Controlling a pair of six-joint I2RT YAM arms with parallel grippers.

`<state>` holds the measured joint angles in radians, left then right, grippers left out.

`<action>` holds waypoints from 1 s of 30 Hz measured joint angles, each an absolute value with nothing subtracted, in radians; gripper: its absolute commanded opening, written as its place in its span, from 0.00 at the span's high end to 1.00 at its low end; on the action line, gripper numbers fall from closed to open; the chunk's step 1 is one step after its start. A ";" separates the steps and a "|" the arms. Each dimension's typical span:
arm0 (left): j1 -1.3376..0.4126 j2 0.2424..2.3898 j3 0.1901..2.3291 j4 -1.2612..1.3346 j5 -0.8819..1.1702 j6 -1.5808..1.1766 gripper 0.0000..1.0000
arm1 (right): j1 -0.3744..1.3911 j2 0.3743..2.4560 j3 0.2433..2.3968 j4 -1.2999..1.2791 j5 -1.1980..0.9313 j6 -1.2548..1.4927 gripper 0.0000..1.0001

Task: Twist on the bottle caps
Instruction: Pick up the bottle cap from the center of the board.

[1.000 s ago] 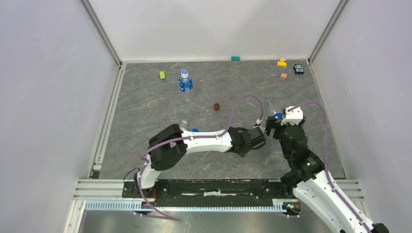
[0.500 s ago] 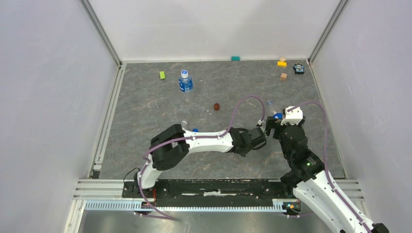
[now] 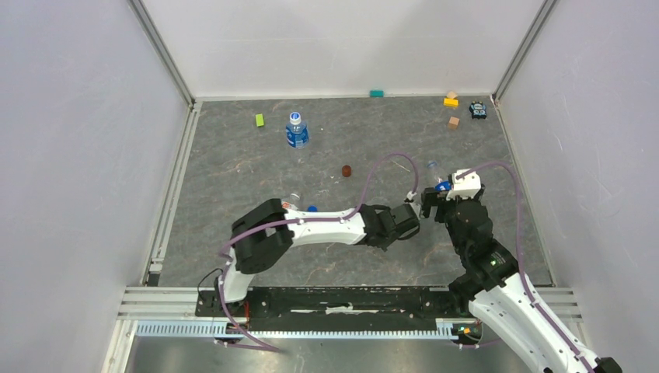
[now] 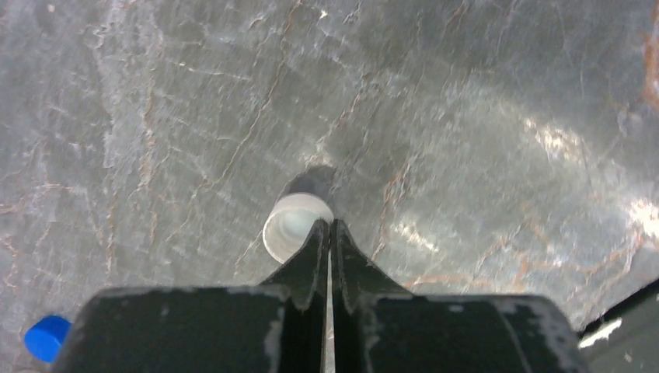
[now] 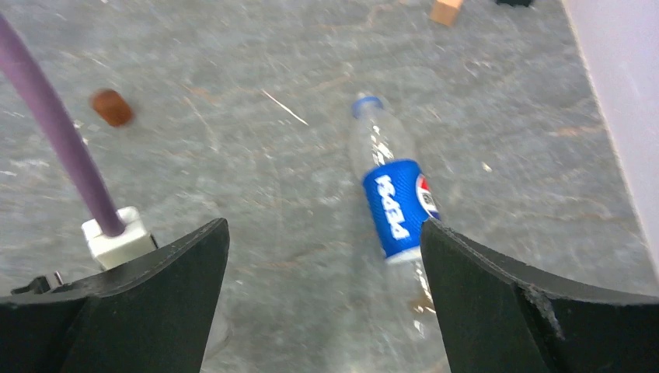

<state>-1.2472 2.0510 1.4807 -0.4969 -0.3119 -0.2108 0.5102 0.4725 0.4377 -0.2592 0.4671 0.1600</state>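
My left gripper (image 4: pixel 330 224) is shut on the rim of a whitish-blue bottle cap (image 4: pixel 291 227) and holds it just above the table, open side towards the camera. In the top view this gripper (image 3: pixel 410 217) is right beside my right gripper (image 3: pixel 432 202). My right gripper (image 5: pixel 324 233) is open and empty above a blue-capped bottle (image 5: pixel 392 200) that lies on its side, its neck pointing away. A solid blue cap (image 4: pixel 47 338) lies by the left arm (image 3: pixel 312 208). A second bottle (image 3: pixel 295 130) stands upright at the back. A third bottle (image 3: pixel 294 199) is partly hidden behind the left arm.
A dark red-brown disc (image 3: pixel 346 171) lies mid-table and also shows in the right wrist view (image 5: pixel 113 107). Toy blocks sit along the back: green (image 3: pixel 259 120), teal (image 3: pixel 376 93), yellow (image 3: pixel 451 101), tan (image 3: pixel 453 123), plus a small dark toy (image 3: pixel 477 110). Walls enclose three sides.
Both grippers have shifted slightly left. The left gripper has just closed on the cap and the right stays open.
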 measured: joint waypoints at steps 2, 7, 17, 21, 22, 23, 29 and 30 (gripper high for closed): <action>-1.240 1.993 1.431 -0.492 -0.306 -0.207 0.98 | 0.510 0.472 0.438 -0.228 0.430 0.151 0.02; -1.173 1.768 1.265 -0.428 -0.253 -0.218 0.98 | 0.509 0.453 0.432 -0.165 0.316 0.099 0.03; -0.877 1.311 0.972 -0.169 0.014 -0.355 0.98 | 0.509 0.419 0.342 0.049 -0.087 -0.058 0.08; -0.784 1.193 0.897 -0.090 0.168 -0.426 0.98 | 0.509 0.420 0.286 0.195 -0.295 -0.104 0.11; -0.762 1.167 0.882 -0.065 0.213 -0.450 0.98 | 0.509 0.428 0.274 0.238 -0.351 -0.111 0.12; -0.741 1.137 0.866 -0.031 0.263 -0.481 0.98 | 0.509 0.440 0.264 0.289 -0.415 -0.117 0.13; -0.702 1.064 0.791 0.201 0.450 -0.667 0.98 | 0.509 0.518 0.255 0.529 -0.646 -0.125 0.18; -0.702 1.063 0.776 0.259 0.479 -0.714 0.98 | 0.509 0.534 0.255 0.580 -0.683 -0.123 0.19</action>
